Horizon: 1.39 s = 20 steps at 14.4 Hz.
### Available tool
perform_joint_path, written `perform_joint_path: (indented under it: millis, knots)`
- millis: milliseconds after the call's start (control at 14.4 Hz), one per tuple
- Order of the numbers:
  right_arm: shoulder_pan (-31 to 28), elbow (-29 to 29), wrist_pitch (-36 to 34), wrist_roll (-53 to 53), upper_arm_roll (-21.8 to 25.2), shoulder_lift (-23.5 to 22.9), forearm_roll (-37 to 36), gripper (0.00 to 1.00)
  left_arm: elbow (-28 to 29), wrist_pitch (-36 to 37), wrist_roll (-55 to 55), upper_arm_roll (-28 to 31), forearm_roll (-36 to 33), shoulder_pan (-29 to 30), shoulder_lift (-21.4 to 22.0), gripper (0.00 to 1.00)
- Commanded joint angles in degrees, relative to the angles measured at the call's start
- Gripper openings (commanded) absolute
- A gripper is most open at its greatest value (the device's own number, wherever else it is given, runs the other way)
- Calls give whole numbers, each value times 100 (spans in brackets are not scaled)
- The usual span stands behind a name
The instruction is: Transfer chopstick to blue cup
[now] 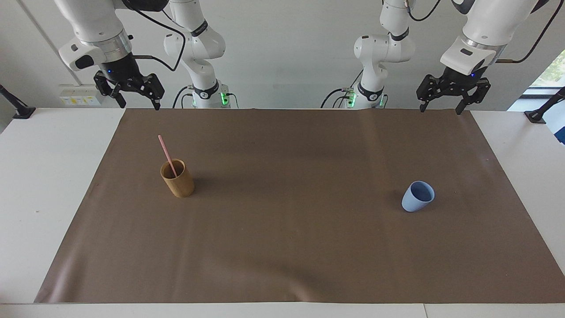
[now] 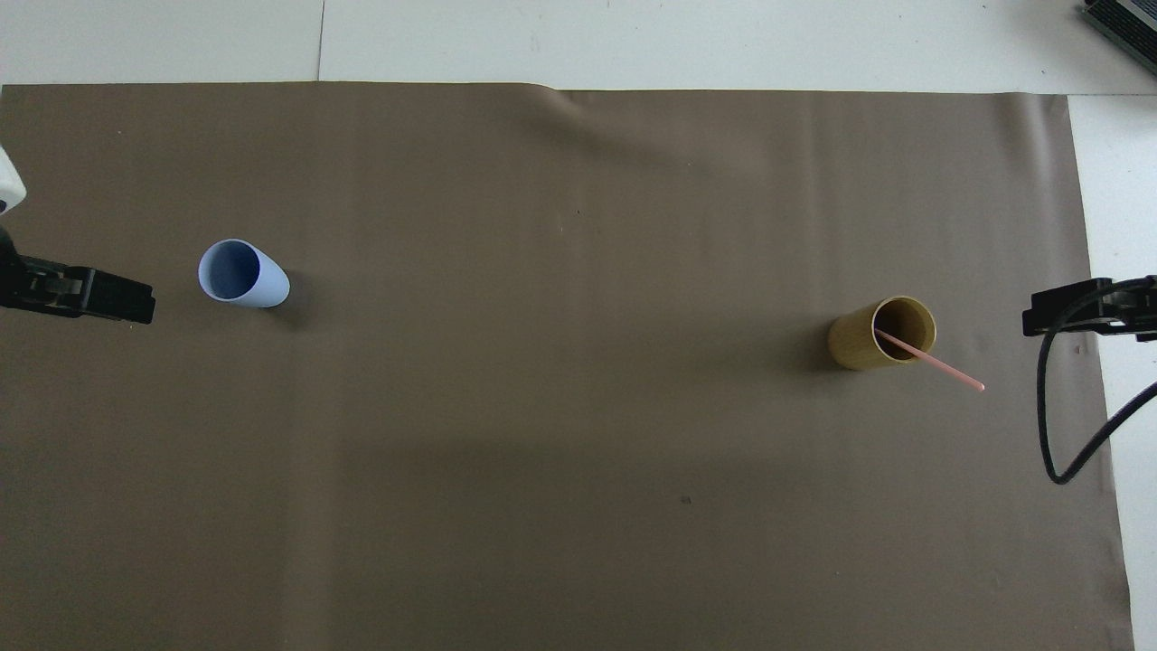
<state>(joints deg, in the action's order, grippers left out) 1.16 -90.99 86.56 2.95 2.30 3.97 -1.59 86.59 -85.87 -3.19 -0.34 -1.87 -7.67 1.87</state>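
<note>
The pale pink chopstick (image 1: 167,152) (image 2: 940,366) leans in a tan wooden cup (image 1: 178,181) (image 2: 868,339), its upper half sticking out above the rim, toward the right arm's end of the table. An upright light blue cup (image 1: 417,197) (image 2: 244,274) holds nothing and stands toward the left arm's end. My right gripper (image 1: 139,106) hangs open and holds nothing, high over the mat's right-hand end and well apart from the wooden cup. High above the mat's left-hand end, my left gripper (image 1: 440,110) is open too, apart from the blue cup.
Both cups stand on a brown mat (image 1: 282,247) that covers most of the white table (image 1: 44,176). Black clamp mounts sit at the table's two corners nearest the robots (image 1: 17,110) (image 1: 540,112). A black cable (image 2: 1058,452) loops down from the right arm.
</note>
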Motion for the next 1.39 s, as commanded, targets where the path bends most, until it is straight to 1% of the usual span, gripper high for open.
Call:
perform_joint_path:
  millis: [0,625,1042,1320]
  knots:
    - [-28,-77,1,100,-10,68,-8,100,42,-61,-120,-45,11,82,50,100]
    - [-28,-86,1,101,-10,68,-8,100,42,-17,-15,-45,11,134,59,100]
    - [-28,-86,1,100,-10,68,-8,100,200,-149,-85,-45,310,231,129,100]
    - [-28,-86,1,100,-1,68,-8,100,200,-149,-103,-36,327,231,129,100]
